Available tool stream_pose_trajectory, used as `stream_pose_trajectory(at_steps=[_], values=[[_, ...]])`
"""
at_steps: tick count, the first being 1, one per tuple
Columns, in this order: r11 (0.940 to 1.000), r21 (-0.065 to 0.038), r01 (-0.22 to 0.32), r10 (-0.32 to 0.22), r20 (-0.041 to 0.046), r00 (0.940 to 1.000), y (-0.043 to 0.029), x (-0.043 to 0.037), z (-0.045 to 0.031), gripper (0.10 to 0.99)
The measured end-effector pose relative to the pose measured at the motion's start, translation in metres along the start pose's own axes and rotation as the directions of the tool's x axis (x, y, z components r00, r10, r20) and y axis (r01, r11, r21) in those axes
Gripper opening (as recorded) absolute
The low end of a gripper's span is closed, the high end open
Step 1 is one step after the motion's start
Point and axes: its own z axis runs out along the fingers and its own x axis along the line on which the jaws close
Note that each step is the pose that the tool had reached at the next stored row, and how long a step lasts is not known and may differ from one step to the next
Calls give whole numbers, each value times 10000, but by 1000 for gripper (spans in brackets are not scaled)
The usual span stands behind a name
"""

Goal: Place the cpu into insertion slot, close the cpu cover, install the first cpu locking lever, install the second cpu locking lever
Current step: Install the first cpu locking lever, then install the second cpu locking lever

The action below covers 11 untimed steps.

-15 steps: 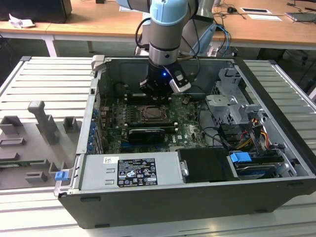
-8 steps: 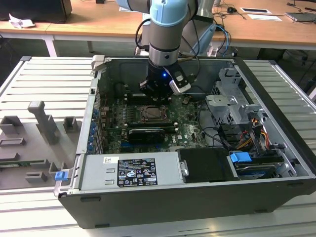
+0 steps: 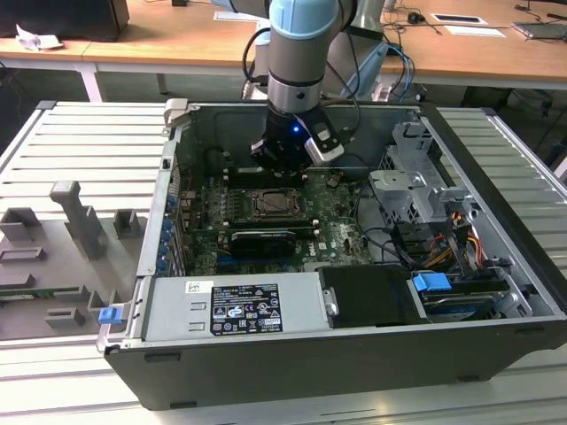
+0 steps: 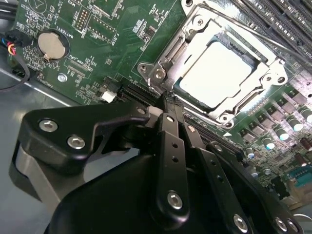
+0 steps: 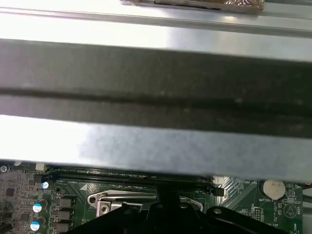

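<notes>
We judge the pale silvery square cpu seated under the closed silver frame cpu cover; beside it, black gripper clenched empty, levers seemingly pending

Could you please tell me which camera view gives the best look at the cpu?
The second wrist view: the cpu lies unobstructed, framed by the cpu cover. The exterior view shows it distant, below the gripper; the first wrist view catches the cover's edge.

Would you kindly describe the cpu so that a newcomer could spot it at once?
Start at the green motherboard inside the open computer case. Just beyond the gripper sits the cpu cover, a silver metal frame. The cpu is the pale, plain square showing through its cut-out, unlike the round coin battery.
</notes>
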Motion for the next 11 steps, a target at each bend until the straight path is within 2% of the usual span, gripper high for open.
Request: stream_pose_trajectory(at_steps=[11], values=[[10000,1,1,-1,0,10000,-60,4,-6,106]])
